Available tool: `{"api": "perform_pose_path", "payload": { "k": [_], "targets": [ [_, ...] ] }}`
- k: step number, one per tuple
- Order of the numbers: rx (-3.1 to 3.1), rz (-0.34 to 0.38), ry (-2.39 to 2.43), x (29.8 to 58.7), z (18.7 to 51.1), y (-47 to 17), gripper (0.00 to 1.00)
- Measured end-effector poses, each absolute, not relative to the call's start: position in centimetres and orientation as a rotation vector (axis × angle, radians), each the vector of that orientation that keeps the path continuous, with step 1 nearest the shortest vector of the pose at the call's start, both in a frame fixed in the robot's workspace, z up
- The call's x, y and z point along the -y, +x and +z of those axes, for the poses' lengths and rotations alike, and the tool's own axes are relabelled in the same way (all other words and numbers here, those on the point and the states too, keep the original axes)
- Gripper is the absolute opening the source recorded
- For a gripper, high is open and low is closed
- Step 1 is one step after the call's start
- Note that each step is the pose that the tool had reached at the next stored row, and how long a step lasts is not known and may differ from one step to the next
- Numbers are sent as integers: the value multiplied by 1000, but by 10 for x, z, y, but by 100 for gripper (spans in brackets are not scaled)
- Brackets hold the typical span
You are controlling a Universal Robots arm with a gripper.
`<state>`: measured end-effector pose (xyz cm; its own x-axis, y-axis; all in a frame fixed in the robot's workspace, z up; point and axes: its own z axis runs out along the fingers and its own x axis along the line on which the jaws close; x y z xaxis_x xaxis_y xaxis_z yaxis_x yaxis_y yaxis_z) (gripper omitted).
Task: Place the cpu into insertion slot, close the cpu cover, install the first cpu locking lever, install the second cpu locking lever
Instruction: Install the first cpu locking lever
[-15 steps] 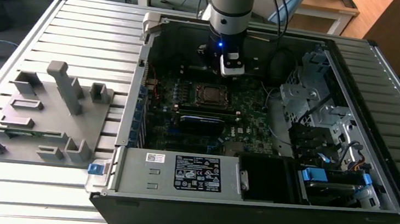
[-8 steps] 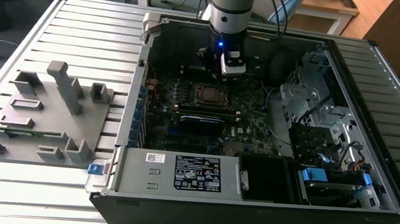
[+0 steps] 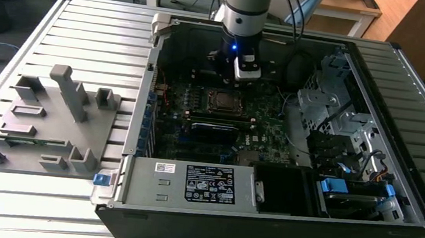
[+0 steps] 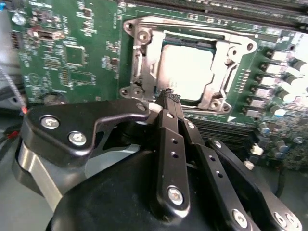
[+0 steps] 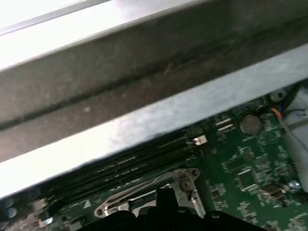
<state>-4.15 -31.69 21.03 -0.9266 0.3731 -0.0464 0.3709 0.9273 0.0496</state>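
Computer case (image 3: 404, 73): lay open on the slatted table (image 3: 88, 31) in the exterior view, motherboard (image 3: 264, 115) exposed.

Gripper (image 4: 168, 96): fingers pressed together, gripping nothing, tips at the socket's edge (contact unclear).

Cpu cover (image 4: 144, 53): closed over the insertion slot (image 3: 223, 99).

Cpu (image 4: 185, 67): seated within, seen in the second wrist view; the first wrist view added memory slots (image 5: 130, 161).

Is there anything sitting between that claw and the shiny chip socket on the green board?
Nothing visible stands between them. In the second wrist view the gripper has its tip right at the edge of the cpu cover, which lies flat around the cpu. No cable or part crosses that short gap.
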Motion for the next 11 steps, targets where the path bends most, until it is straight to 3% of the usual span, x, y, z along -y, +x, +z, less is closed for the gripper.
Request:
{"api": "perform_pose_path", "payload": {
  "k": [11],
  "targets": [
    [-3062, 60, 468, 317, 210, -42, 11]
  ]
}}
